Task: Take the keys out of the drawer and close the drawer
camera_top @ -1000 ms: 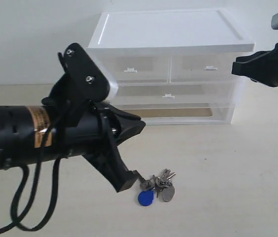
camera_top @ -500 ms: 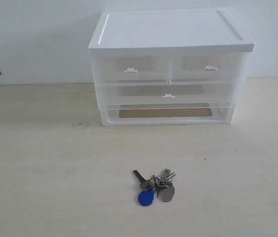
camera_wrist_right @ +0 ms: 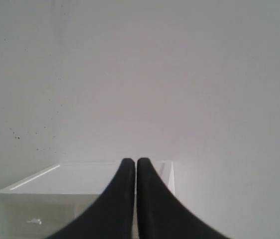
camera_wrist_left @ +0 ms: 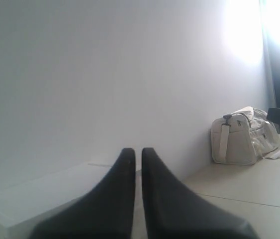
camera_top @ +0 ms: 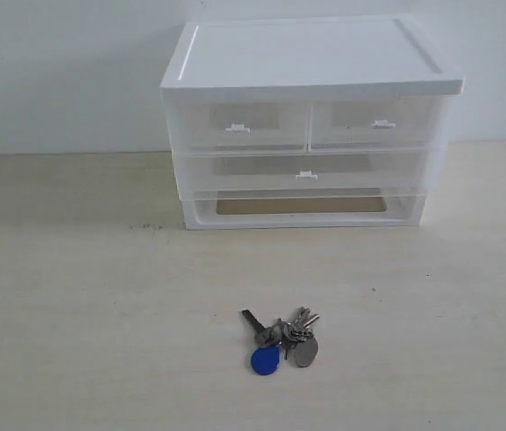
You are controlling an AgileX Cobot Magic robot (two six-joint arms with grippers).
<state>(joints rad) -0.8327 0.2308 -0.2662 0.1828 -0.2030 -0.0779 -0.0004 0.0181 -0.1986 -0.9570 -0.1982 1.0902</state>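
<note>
Both the left claw and right claw pinch closed, empty; keys lie on table.

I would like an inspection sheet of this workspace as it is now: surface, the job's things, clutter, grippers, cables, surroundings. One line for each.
Surface: pale tabletop, a few small dark specks.
Job's things: keys lie on the tabletop in front of the cabinet, apart from it; the full-width drawer is pushed in.
Clutter: nothing seen.
Grippers: left gripper and right gripper are both shut and hold nothing; neither shows in the exterior view.
Cables: nothing seen.
Surroundings: plain white wall behind the cabinet; a pale bag against a wall in the left wrist view.
</note>
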